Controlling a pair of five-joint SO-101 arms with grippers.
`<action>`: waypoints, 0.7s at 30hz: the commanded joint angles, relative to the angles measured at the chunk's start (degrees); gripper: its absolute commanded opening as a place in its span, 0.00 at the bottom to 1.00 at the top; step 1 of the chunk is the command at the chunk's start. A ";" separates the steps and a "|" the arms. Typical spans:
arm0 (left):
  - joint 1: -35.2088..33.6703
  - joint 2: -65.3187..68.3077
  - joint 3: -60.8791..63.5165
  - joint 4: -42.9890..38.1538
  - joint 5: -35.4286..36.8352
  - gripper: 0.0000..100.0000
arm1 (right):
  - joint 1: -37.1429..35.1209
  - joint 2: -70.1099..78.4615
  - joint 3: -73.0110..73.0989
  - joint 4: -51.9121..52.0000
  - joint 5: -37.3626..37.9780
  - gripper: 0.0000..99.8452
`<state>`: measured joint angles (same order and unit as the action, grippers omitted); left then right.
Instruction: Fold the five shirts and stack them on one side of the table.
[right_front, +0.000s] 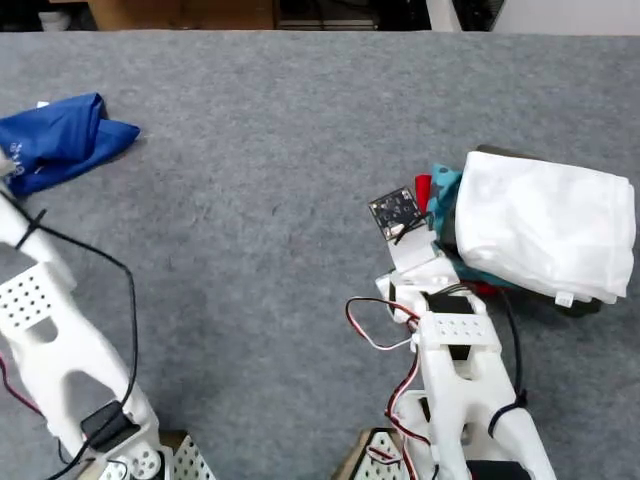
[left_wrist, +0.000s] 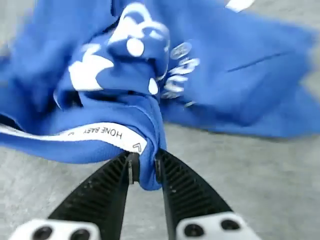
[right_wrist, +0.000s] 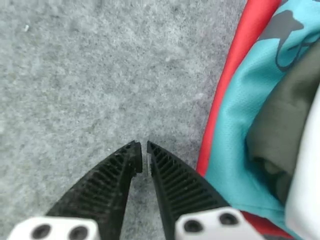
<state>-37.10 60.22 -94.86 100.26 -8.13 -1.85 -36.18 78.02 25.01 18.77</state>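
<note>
The blue shirt is lying crumpled at the far left of the table, close to its left edge. The left gripper is pinching a fold of it near the collar band, and the cloth is sitting tightly between both fingers. The wide grey middle of the table is lying open. The right gripper is hanging over bare felt, fingers almost together, holding nothing, just beside the red shirt. Above that, a teal shirt and a dark shirt are lying folded. The white shirt is resting on top, near the right edge.
</note>
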 joint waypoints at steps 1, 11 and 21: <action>4.84 -8.66 -0.62 0.79 -0.26 0.02 | -0.48 -1.45 -1.36 -1.32 -0.26 0.04; 20.31 -26.51 20.31 0.79 -0.18 0.02 | -0.48 -1.45 -1.36 -1.41 -0.18 0.04; 44.57 -50.59 62.15 0.44 -0.18 0.02 | -0.48 -1.45 -1.36 -1.41 -0.09 0.04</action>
<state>0.44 18.11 -41.93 100.26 -8.04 -1.85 -36.18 78.02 24.75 18.77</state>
